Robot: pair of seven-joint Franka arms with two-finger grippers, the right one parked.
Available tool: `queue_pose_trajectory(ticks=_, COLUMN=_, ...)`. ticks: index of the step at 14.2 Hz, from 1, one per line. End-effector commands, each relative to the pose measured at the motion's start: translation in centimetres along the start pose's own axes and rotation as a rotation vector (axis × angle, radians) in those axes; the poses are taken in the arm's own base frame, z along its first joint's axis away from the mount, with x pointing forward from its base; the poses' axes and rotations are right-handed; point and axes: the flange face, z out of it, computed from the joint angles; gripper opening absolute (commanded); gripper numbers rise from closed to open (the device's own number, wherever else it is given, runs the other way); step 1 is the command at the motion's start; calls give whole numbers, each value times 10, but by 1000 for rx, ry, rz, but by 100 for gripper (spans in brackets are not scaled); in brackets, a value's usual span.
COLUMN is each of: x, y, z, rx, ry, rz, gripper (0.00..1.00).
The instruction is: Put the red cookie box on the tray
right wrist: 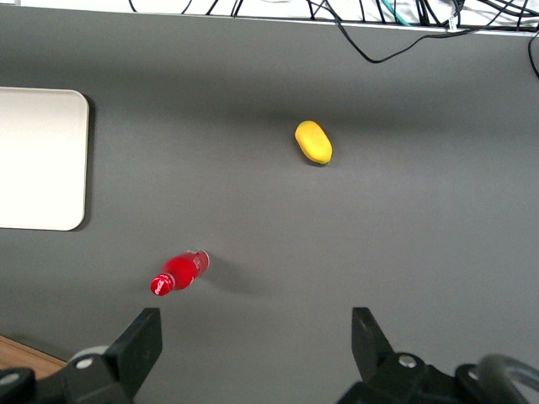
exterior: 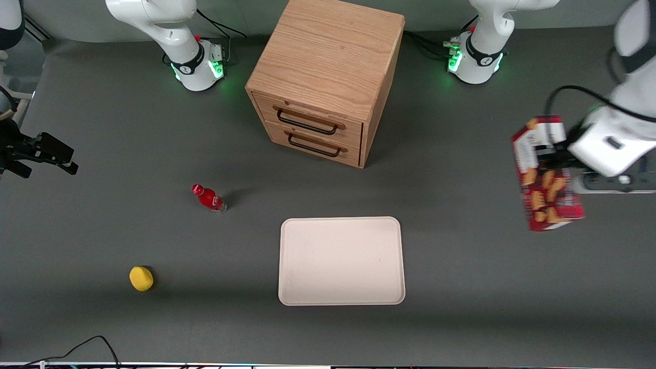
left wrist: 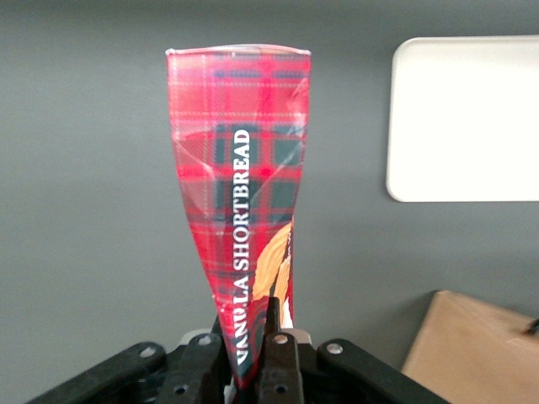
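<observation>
My left gripper (exterior: 556, 156) is shut on the red cookie box (exterior: 546, 177) and holds it lifted above the table, toward the working arm's end. The box hangs tilted, cookie pictures facing up. In the left wrist view the box (left wrist: 240, 194) stands out from between the gripper (left wrist: 253, 337), its fingers (left wrist: 280, 349) pressed on its narrow end. The cream-white tray (exterior: 342, 260) lies flat on the table, nearer the front camera than the cabinet and well apart from the box. Nothing lies on it. It also shows in the left wrist view (left wrist: 463, 118).
A wooden two-drawer cabinet (exterior: 328, 77) stands at the table's middle, farther from the front camera than the tray. A small red bottle (exterior: 208, 198) and a yellow lemon-like object (exterior: 141, 278) lie toward the parked arm's end.
</observation>
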Motion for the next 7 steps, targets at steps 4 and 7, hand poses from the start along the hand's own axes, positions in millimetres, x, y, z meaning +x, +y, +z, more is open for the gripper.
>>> queue_pose_trajectory(ticks=4, x=52, y=133, z=107, rx=-184, ry=53, rz=-147, gripper=0)
queue_pose_trajectory(ticks=7, x=78, y=170, z=203, rx=-212, ry=130, rz=-96, gripper=0)
